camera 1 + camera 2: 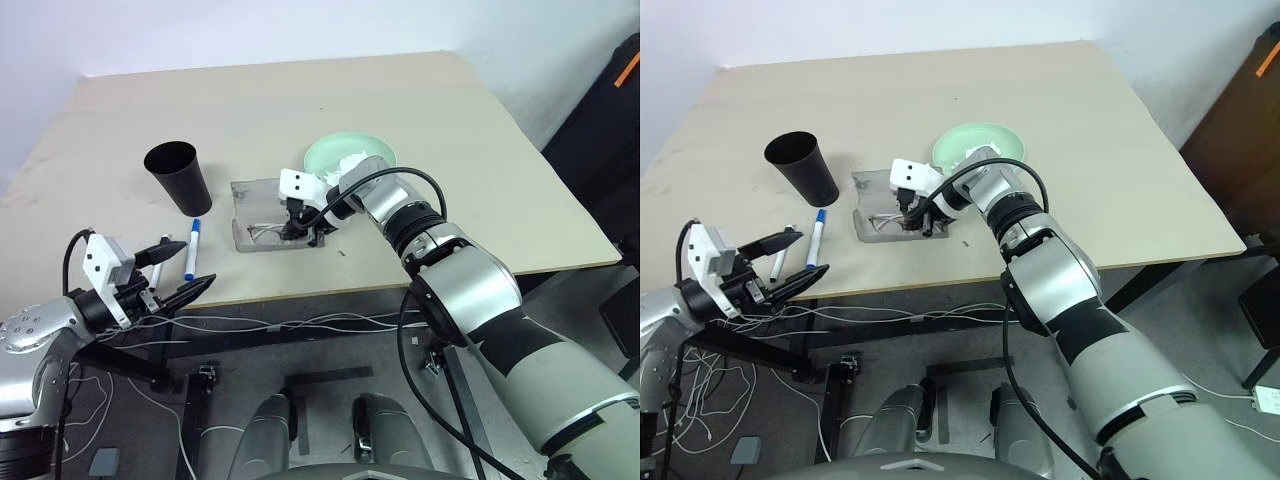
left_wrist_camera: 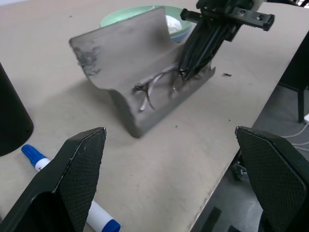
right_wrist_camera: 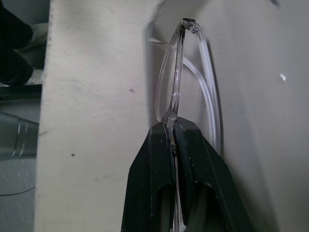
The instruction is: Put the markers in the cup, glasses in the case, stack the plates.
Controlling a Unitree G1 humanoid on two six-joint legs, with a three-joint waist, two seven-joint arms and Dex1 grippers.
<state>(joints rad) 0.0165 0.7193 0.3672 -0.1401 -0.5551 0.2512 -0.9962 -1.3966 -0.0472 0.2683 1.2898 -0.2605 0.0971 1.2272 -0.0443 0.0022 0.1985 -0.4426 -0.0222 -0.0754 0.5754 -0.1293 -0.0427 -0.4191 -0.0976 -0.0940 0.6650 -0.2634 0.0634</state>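
Observation:
The grey case [image 1: 262, 214] lies open at the middle of the table, near the front. The pale-framed glasses [image 2: 158, 88] rest inside it. My right gripper [image 1: 294, 228] reaches down into the case and is shut on the glasses' frame [image 3: 173, 92]. The black cup [image 1: 178, 176] stands upright to the left of the case. A white marker with blue caps [image 1: 192, 248] lies in front of the cup, and a second slim marker [image 1: 156, 268] lies beside it. My left gripper [image 1: 198, 263] hovers open at the table's front edge, just past the markers. A mint green plate [image 1: 372, 148] sits behind the case.
A crumpled white tissue [image 1: 352, 164] lies in the green plate. The table's front edge [image 1: 330, 285] runs just below the case, with cables [image 1: 280, 325] hanging under it. A dark object [image 1: 600, 130] stands off the table's right side.

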